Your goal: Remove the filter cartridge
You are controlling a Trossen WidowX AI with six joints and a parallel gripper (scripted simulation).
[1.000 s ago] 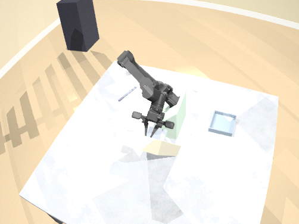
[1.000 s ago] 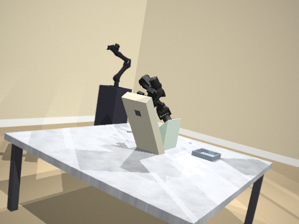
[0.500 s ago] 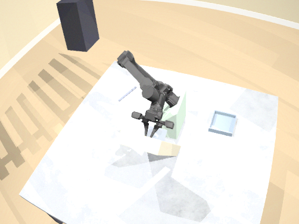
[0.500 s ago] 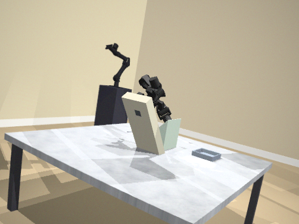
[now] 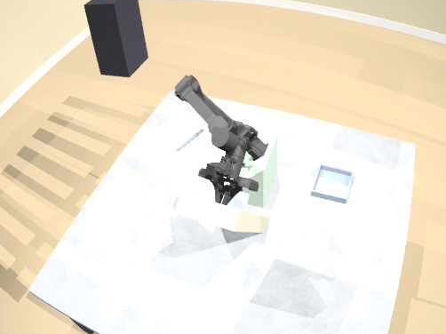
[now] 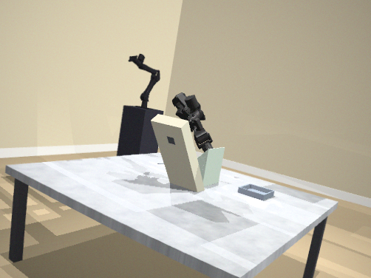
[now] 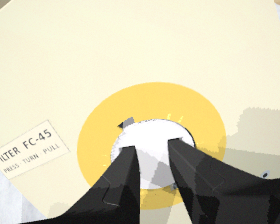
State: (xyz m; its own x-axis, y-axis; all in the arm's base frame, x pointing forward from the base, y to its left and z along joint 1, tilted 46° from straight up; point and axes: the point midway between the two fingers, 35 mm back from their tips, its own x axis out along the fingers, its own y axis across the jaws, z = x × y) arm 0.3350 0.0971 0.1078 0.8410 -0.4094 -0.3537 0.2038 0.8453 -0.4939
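The white round cartridge (image 7: 152, 129) sits in the cream service panel (image 7: 100, 45) (image 5: 253, 221) (image 6: 177, 162), inside a yellow ring. My gripper (image 7: 150, 146) (image 5: 223, 202) is shut on the cartridge, with its two fingertips at the slots on the face, one on each side of the middle bar. The slots are mostly hidden by the fingertips. Dark notches show at the cartridge's upper left and lower right rim. In the exterior view the fingertips are hidden behind the cream panel. The blue-grey tray (image 5: 329, 197) (image 6: 251, 194) stands on the table, away from the gripper.
A pale green upright wall (image 5: 272, 168) (image 6: 214, 165) stands beside the arm, between the panel and the tray. A thin rod (image 5: 190, 139) lies on the table on the other side of the arm. Another arm stands on a dark pedestal (image 5: 117, 35) (image 6: 134, 132) beyond the table.
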